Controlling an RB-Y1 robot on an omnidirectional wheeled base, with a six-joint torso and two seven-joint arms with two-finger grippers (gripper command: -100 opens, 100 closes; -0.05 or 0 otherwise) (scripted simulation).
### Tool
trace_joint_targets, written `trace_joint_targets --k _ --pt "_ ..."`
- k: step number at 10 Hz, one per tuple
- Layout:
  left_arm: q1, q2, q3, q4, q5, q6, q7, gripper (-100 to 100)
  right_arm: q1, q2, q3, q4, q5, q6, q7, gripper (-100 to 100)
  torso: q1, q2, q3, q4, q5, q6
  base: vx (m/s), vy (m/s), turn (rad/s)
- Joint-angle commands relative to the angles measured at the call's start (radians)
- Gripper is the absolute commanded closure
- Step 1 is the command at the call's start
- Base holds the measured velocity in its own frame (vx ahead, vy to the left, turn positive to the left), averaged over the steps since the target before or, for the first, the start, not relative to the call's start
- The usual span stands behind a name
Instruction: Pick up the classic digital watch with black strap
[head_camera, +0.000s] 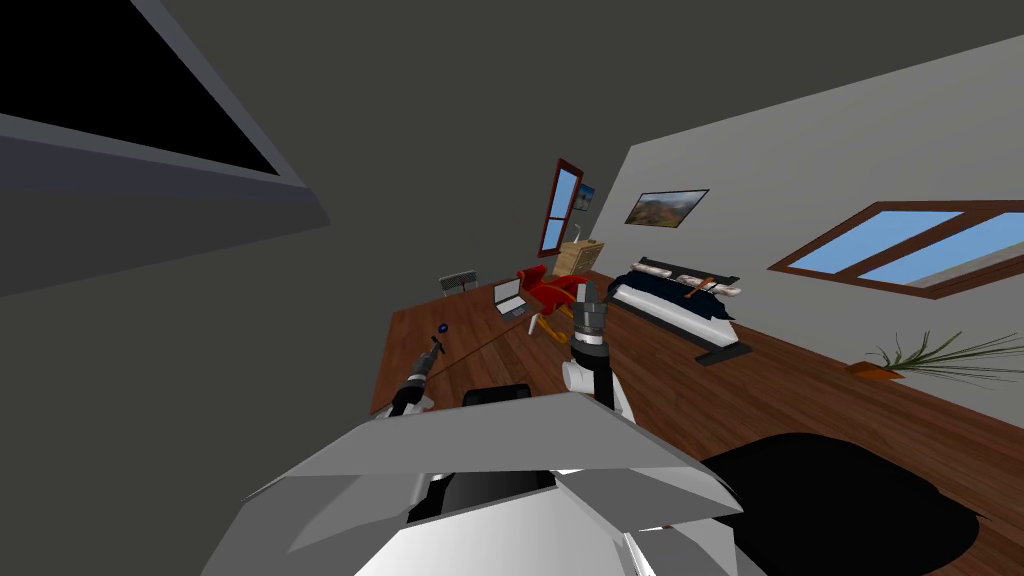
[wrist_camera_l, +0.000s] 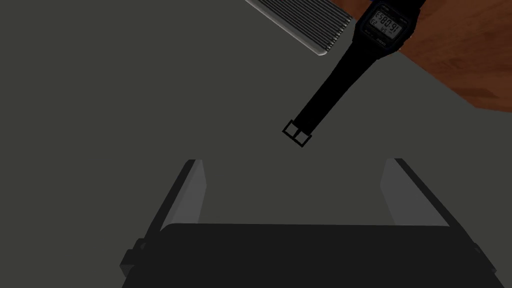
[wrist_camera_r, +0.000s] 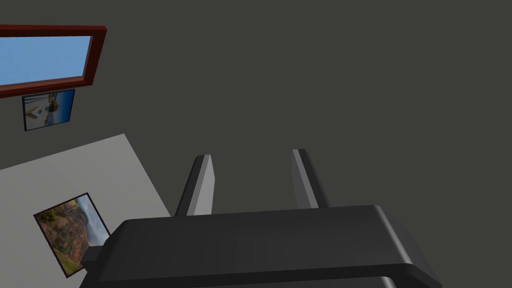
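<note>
Two grippers, one at work. Your left gripper (wrist_camera_l: 297, 192) hangs before an empty dark grey background (wrist_camera_l: 125, 100), its thin fingers spread wide with nothing between them. The digital watch with a dark rectangular case and a long black strap (wrist_camera_l: 356, 67) is in view, ahead of the fingers at about one o'clock, with the buckle end nearest. Part of a grey ribbed chair shows farther off, behind the watch, nearer twelve o'clock. Your right gripper (wrist_camera_r: 254, 180) is raised, parted and empty. The step in hand appears to be the approach. Next, advance toward one o'clock, straddle the strap's narrow width, lower and close.
</note>
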Motion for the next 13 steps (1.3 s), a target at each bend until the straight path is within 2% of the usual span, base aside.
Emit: trace_joint_targets --k 1,2,3,5,6,8,9,12,13 --pt "-0.022 0.001 0.005 0.050 -0.007 -0.004 -0.031 -100 0.000 0.000 0.000 0.000 0.000 0.000 0.000 0 0.000 0.000 0.000 0.000 0.000 0.000 0.021 0.015 -0.007" --pt "-0.044 0.000 0.010 0.086 -0.013 -0.012 -0.058 -100 0.000 0.000 0.000 0.000 0.000 0.000 0.000 0 0.000 0.000 0.000 0.000 0.000 0.000 0.027 0.023 -0.007" --pt "-0.044 0.000 0.010 0.117 -0.013 -0.012 -0.058 -100 0.000 0.000 0.000 0.000 0.000 0.000 0.000 0 0.000 -0.001 0.000 0.000 0.000 0.000 0.028 0.024 -0.005" --pt "-0.085 -0.003 0.018 0.204 -0.023 -0.025 -0.107 -100 0.000 0.000 0.000 0.000 0.000 0.000 0.000 0 0.001 -0.001 -0.001 0.000 0.000 0.000 0.036 0.028 -0.001" --pt "-0.085 -0.003 0.018 0.216 -0.023 -0.025 -0.107 -100 0.000 0.000 0.000 0.000 0.000 0.000 0.000 0 0.001 -0.002 -0.001 0.000 0.000 0.000 0.034 0.027 -0.003" --pt "-0.122 -0.006 0.024 0.287 -0.033 -0.037 -0.149 -100 0.000 0.000 0.000 0.000 0.000 0.000 0.000 0 0.001 -0.001 -0.001 0.000 0.000 0.000 0.035 0.038 0.002" --pt "-0.122 -0.006 0.024 0.302 -0.033 -0.037 -0.149 -100 0.000 0.000 0.000 0.000 0.000 0.000 0.000 0 0.002 -0.002 -0.001 0.000 0.000 0.000 0.031 0.024 -0.003" --pt "-0.168 -0.009 0.030 0.400 -0.044 -0.051 -0.196 -100 0.000 0.000 0.000 0.000 0.000 0.000 0.000 0 0.001 -0.001 -0.001 0.000 0.000 0.000 0.042 0.032 0.005" --pt "-0.168 -0.009 0.030 0.400 -0.044 -0.051 -0.196 -100 0.000 0.000 0.000 0.000 0.000 0.000 0.000 0 0.001 -0.002 -0.001 0.000 0.000 0.000 0.045 0.028 0.001"
